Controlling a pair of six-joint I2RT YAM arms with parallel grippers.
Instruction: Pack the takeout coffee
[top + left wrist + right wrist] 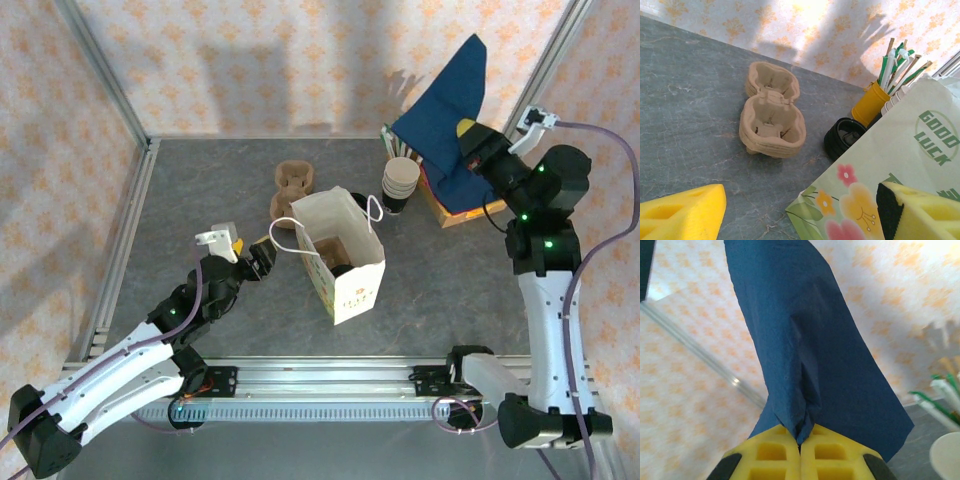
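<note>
the white paper bag [352,285] stands upright and open near the middle of the grey bench [200,200], its looped handles splayed to either side of the mouth. down inside it, seen from the top view, sits a dark round shape that reads as the takeout coffee [342,268] with its black lid on, though the bag's walls hide most of it. the left arm [150,335] reaches in from the near left, and the left jaws stand well apart just beside the bag's left wall. in the left wrist view one yellow pad [682,215] hangs over bare bench and the other lies in front of the bag's flowered side, which carries "good luck" in green. beyond them the brown pulp carrier [772,117] lies flat on the bench, apart from the bag. just past the bag's far corner is a black round thing [842,137] that i cannot identify, and behind it a yellow pot [869,104] of straws and stirrers. the stack of cream-rimmed cups [401,180] stands near the far right side of the bag. toward the far right corner the right arm [545,250] stands tall, and the right jaws are pressed together on a dark blue sheet [450,95], pinching its lower end so that it fans up above the bench. the right wrist view shows the fold caught between the two yellow pads. below the sheet rests an orange-sided box [455,213].
</note>
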